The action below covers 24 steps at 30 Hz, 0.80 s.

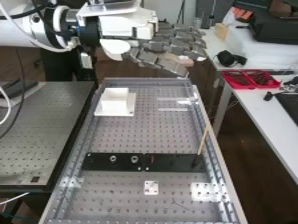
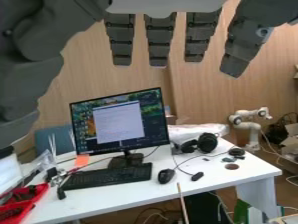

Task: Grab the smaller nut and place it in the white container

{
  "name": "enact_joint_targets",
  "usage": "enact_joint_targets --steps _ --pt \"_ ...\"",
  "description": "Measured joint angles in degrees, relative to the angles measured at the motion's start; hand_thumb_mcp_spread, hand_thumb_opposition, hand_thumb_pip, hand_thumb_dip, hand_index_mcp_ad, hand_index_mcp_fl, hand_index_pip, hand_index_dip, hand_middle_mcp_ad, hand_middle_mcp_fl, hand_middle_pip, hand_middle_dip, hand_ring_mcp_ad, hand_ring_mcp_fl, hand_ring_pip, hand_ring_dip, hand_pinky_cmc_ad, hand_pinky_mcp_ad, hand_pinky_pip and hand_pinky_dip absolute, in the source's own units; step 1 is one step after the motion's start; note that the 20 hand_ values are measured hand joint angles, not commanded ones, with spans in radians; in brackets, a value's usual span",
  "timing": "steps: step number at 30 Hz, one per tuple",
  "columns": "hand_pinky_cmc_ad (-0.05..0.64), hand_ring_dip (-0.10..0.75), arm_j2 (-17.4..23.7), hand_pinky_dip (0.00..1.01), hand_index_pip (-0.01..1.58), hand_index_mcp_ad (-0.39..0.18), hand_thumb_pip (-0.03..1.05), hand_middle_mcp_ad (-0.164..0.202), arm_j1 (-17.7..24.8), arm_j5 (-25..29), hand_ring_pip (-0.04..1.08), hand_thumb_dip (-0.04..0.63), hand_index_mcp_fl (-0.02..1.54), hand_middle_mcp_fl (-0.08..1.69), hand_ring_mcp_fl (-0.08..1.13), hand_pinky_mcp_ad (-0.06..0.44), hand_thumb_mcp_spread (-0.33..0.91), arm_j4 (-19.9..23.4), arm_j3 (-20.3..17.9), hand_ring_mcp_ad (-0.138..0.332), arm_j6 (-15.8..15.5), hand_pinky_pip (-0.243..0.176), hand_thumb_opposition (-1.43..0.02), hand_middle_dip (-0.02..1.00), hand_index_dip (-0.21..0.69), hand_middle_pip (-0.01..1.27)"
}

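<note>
Low in the high view stand one larger nut (image 1: 113, 158) and one smaller nut. Upper left of centre sits one white container (image 1: 116, 102).

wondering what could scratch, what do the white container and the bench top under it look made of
The white container is probably matte plastic: even white walls, no metallic glints. The bench top looks like satin metal, given its grey sheen and regular holes, though possibly coated.

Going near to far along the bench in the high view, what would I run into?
A small white plate with holes → the flat black bar, with the larger nut and the smaller nut on it → the white container.
</note>
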Motion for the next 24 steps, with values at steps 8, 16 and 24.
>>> enact_joint_targets --steps 8,16,24 --pt "0.497 0.091 0.2 0.18 0.08 -0.12 0.53 0.059 0.2 -0.3 0.09 0.026 0.07 0.0 0.0 0.346 0.1 -0.7 0.3 0.164 0.1 -0.124 -0.68 0.21 0.264 0.14" --pt "0.524 0.089 0.4 0.16 0.09 -0.12 0.52 0.059 0.4 0.0 0.09 0.017 0.07 0.0 0.0 0.347 0.1 -1.1 0.2 0.157 -0.1 -0.138 -0.68 0.21 0.265 0.14" --pt "0.543 0.087 0.4 0.16 0.09 -0.12 0.52 0.063 0.4 0.1 0.09 0.017 0.07 0.0 0.0 0.344 0.1 -1.3 0.0 0.173 0.0 -0.14 -0.68 0.21 0.265 0.14"
